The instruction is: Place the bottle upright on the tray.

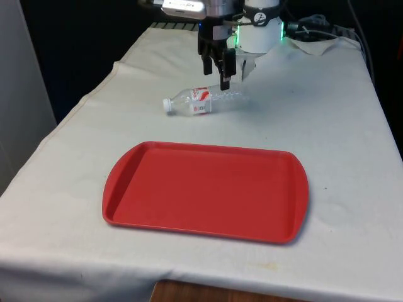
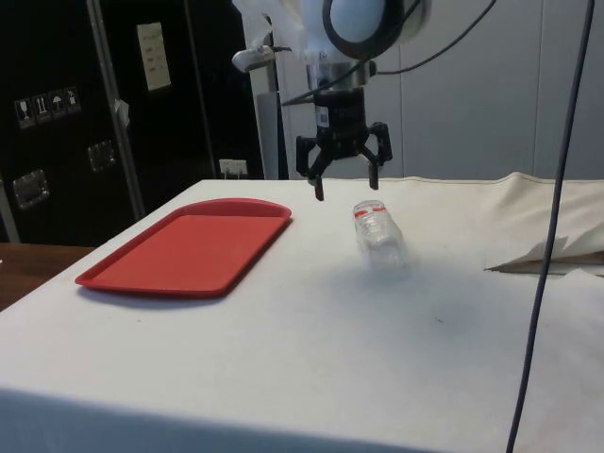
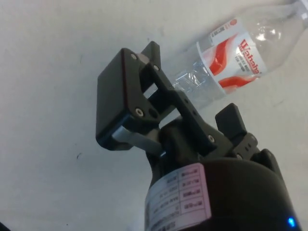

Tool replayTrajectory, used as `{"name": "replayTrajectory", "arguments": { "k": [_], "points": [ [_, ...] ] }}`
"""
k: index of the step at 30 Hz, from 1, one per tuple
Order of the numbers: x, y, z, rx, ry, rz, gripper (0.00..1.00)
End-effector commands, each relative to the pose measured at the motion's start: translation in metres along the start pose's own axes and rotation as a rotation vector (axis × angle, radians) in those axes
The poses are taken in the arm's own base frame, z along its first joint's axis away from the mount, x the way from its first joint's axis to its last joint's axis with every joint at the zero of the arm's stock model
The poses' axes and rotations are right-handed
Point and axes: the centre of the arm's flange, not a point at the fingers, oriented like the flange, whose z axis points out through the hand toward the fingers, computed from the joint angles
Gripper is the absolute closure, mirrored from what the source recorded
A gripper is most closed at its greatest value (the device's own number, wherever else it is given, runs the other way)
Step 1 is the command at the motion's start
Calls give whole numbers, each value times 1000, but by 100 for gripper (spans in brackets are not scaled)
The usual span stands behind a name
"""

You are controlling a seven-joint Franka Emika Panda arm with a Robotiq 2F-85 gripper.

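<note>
The black two-finger jaws [image 2: 344, 186] hang spread wide apart with nothing between them, held in the air just above one clear plastic bottle [image 1: 203, 101]. In the front view the jaws [image 1: 215, 74] sit over the bottle's base end. In the side view their two tips point down, one just above the bottle [image 2: 379, 233] and the other on the tray side of it, neither touching it. In the wrist view one finger [image 3: 122, 103] lies across the bottle [image 3: 230, 62], which shows a red and white label.

The single bottle lies on its side on the white cloth-covered surface [image 1: 340, 126], its white cap [image 1: 167, 105] pointing toward the front view's left. It is not on the tray.

One flat red plastic tray [image 1: 204, 190] with rounded corners and a raised rim rests on the surface, well apart from the bottle, nearer the front camera. It holds nothing. In the side view the tray [image 2: 189, 247] lies toward the dark cabinets [image 2: 57, 113].

One crumpled white sheet [image 2: 557, 255] lies near the surface's edge, well apart from the bottle.
</note>
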Motion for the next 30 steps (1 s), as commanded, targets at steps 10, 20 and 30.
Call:
{"name": "replayTrajectory", "arguments": {
  "k": [10,20,30],
  "points": [
    [2,17,4,13,12,8,0],
    [3,39,7,39,35,18,0],
    [4,42,9,36,36,19,0]
  ]
}}
